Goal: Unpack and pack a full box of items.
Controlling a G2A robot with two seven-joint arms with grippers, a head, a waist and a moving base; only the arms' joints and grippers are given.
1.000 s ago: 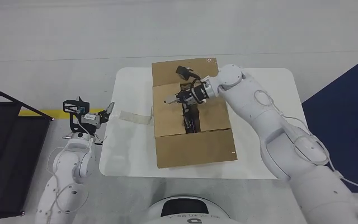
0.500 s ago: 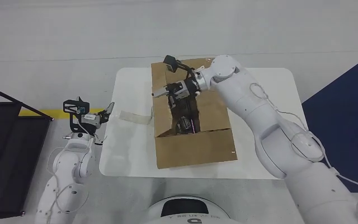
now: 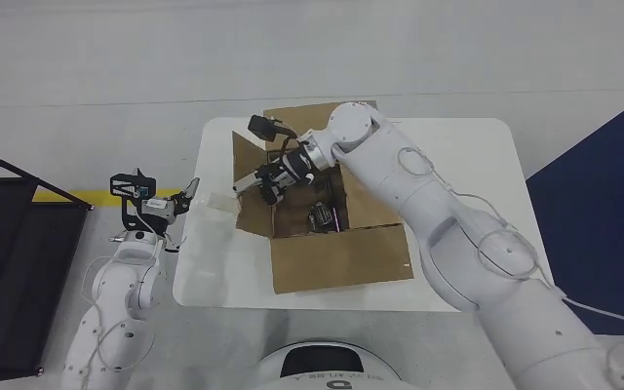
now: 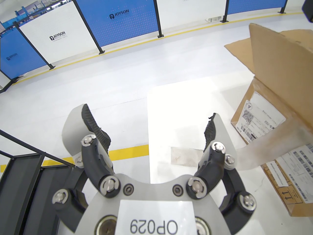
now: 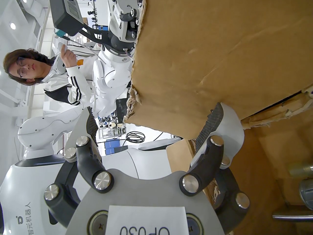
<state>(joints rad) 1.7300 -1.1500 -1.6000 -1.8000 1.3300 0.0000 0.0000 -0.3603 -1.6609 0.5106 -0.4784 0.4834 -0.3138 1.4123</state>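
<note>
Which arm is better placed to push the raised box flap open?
Right: the right gripper, open, is at the flap; the left gripper is at the table edge, apart from the box.

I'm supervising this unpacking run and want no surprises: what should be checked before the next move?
1. Right gripper open: ok, jaws apart at the side flap edge.
2. Side flap folded fully outward: not ok, it stands raised.
3. Left gripper free: ok, open and empty, beside the table.
4. Tape strip detached from the flap: cannot tell.
5. Items in the box exposed: ok, dark items show in the opening.
</note>
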